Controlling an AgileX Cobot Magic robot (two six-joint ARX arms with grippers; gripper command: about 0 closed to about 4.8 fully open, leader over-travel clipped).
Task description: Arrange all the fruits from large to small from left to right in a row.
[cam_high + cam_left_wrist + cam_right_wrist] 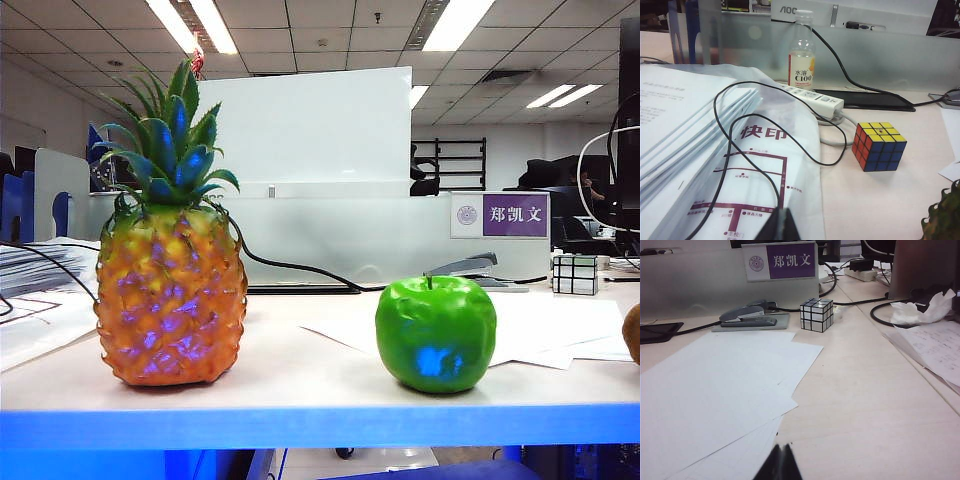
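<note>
We recorded the pineapple [170, 290] standing upright on the table [300, 385], its green crown pointing straight up. We took the pineapple as our landmark. The green apple [436, 333] sat upright to the right of the pineapple, well apart from it, in the same row near the front edge of the table. Farther right of the pineapple, beyond the apple, a brown rounded shape [632, 333] was cut off by the frame edge (we took it for the kiwi, though too little of it showed to be sure).

White paper sheets [560, 325] lay behind the apple. The silver mirror cube [575, 273] stood farther back, right of the pineapple, near a stapler [465, 268] and a purple name sign [500, 214]. A black cable [290, 268] ran behind the pineapple toward the apple.

In the left wrist view, the left gripper [779, 225] showed only its dark fingers pressed together, with nothing between them. It hung over a stack of printed paper [685, 130]; a colored puzzle cube [878, 146], a power strip [812, 97] and a drink bottle [801, 57] lay beyond.

In the right wrist view, the right gripper [778, 465] likewise showed its fingers fully closed and empty, above the loose paper sheets [715, 390], with the mirror cube [816, 315] farther off.
</note>
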